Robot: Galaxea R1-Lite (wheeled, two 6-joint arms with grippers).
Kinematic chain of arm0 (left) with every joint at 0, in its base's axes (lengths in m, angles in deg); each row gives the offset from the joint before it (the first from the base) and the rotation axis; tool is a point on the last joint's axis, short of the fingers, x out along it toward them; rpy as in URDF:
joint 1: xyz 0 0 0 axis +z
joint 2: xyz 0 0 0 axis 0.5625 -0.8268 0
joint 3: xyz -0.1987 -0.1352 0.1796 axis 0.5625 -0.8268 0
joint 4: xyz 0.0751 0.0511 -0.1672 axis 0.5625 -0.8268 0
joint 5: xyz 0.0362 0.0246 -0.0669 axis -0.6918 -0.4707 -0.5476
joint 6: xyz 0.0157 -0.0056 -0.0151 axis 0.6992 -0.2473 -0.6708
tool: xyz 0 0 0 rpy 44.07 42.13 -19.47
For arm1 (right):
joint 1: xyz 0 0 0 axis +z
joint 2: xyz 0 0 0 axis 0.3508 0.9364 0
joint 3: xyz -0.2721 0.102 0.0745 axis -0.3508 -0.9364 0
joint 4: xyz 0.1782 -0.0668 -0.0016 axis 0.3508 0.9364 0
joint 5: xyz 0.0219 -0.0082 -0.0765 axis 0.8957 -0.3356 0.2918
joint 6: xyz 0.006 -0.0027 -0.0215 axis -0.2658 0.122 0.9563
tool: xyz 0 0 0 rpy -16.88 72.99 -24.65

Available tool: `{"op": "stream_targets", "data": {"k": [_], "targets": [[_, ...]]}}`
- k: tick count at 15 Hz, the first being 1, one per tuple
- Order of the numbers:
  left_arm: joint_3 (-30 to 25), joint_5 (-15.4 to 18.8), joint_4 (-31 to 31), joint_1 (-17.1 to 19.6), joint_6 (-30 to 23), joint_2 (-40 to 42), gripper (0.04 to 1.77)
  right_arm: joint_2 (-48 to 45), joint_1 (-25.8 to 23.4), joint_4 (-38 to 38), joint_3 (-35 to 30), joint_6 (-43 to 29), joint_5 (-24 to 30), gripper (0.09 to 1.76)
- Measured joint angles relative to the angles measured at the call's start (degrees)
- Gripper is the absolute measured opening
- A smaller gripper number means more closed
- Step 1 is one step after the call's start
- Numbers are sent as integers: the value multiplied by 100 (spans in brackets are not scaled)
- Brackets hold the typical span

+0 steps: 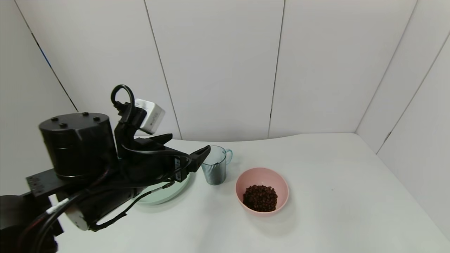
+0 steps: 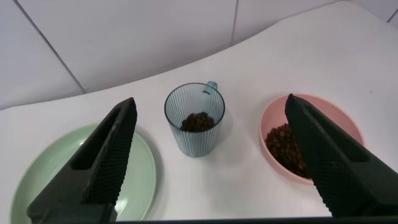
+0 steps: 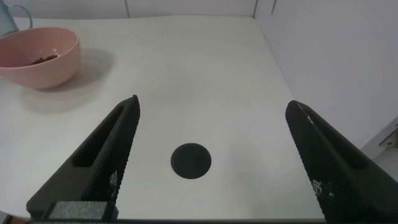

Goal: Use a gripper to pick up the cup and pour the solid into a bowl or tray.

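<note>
Left gripper (image 2: pixel 208 162): fingers spread wide, raised above table, short of cup.
Cup (image 1: pixel 214 165): upright between green plate (image 1: pixel 165 195) and bowl (image 1: pixel 262 189), a heap of beans (image 2: pixel 198 121) inside.
Bowl: beans heaped.
Right gripper (image 3: pixel 211 162): fingers apart over bare table (image 3: pixel 205 93).

Head high — wrists low, bowl (image 1: pixel 262 190) shared.

On the table (image 1: pixel 337 196) stand one cup (image 1: pixel 214 165), one pink bowl (image 1: pixel 262 175) and one green plate (image 1: pixel 165 195), with beans in two heaps, one in the bowl (image 1: pixel 260 198) and one in the cup (image 2: pixel 198 121).
</note>
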Motion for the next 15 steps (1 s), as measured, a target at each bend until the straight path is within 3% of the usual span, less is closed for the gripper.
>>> {"op": "stream_targets", "data": {"k": [8, 10, 15], "targets": [[-146, 48, -2861, 157, 140, 2726, 171, 0, 0, 2, 0, 2, 5, 171], [-256, 55, -3217, 488, 265, 3382, 172, 0, 0, 2, 0, 0, 2, 171], [-700, 102, -3630, 1738, 362, 4832, 172, 0, 0, 0, 0, 0, 5, 171]]}}
